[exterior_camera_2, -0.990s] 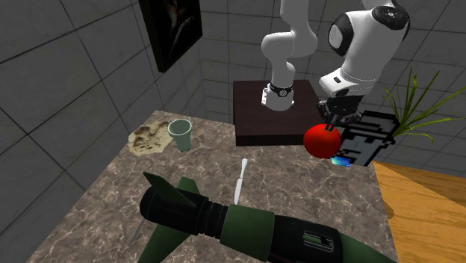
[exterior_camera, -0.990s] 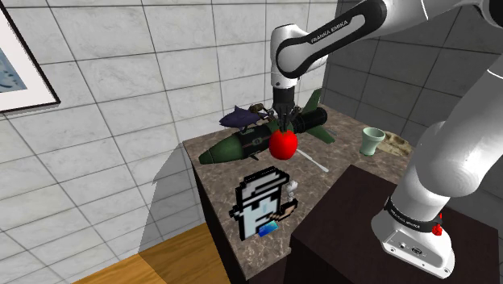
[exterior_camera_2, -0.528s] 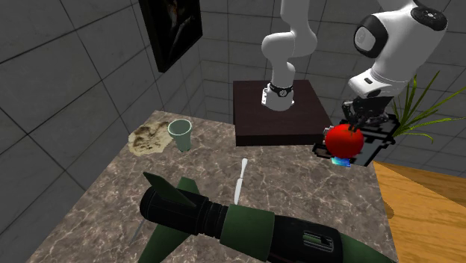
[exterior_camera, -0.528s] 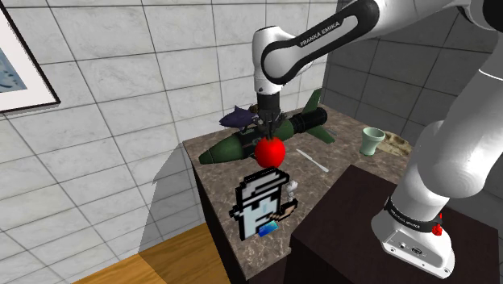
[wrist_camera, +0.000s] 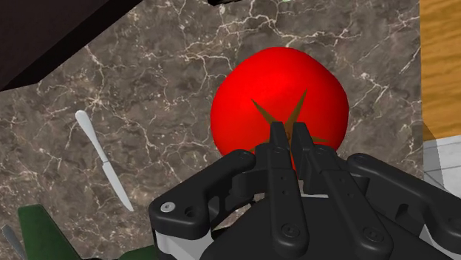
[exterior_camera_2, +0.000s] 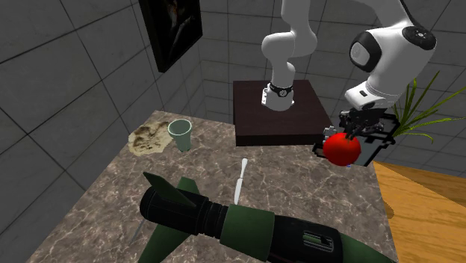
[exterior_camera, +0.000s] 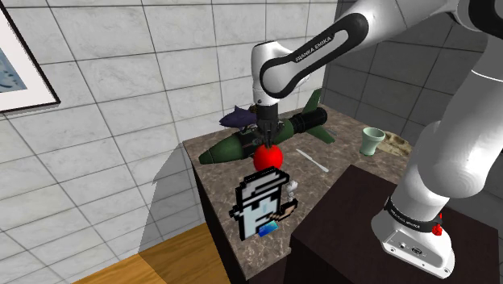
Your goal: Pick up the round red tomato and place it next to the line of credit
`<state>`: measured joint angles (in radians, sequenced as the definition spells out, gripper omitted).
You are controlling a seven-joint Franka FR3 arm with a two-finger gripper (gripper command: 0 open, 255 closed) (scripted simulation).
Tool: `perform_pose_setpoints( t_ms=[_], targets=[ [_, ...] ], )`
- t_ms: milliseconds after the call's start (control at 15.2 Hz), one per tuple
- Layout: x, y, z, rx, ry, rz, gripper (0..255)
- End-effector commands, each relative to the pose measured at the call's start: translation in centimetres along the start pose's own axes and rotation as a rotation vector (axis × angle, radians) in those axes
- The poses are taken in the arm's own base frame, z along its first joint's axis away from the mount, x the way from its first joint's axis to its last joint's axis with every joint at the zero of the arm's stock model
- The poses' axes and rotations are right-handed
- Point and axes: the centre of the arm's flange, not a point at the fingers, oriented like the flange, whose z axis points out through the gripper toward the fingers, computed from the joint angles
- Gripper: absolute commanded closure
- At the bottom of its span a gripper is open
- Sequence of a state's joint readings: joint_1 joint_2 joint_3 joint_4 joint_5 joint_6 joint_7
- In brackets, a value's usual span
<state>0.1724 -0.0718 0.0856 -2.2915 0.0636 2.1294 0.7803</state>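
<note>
The worry is the hold — the fingers (wrist_camera: 278,151) stand almost together, clenched on only the stalk end of the red tomato (wrist_camera: 281,96). A jolt could let it slip, and it might roll off the nearby edge of the marble table (exterior_camera: 219,184) to the wooden floor (wrist_camera: 439,66). A careless descent could also knock the pixelated figure (exterior_camera: 259,203) just below it in the shoulder view. The gripper (exterior_camera: 264,137) carries the tomato in the air above the table. The small blue card (exterior_camera: 271,228) — likely the credit item — lies at that figure's foot.
</note>
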Motion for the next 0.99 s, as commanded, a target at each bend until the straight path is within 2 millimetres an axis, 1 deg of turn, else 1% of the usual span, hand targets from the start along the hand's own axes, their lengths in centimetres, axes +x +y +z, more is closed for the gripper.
perform_pose_setpoints(
  t_ms=[0,924],
  targets=[
    [0.1,0.0,1.1,0.000,0.000,0.000,255],
    [0.8,-0.3,8.5,0.000,0.000,0.000,255]
  ],
)
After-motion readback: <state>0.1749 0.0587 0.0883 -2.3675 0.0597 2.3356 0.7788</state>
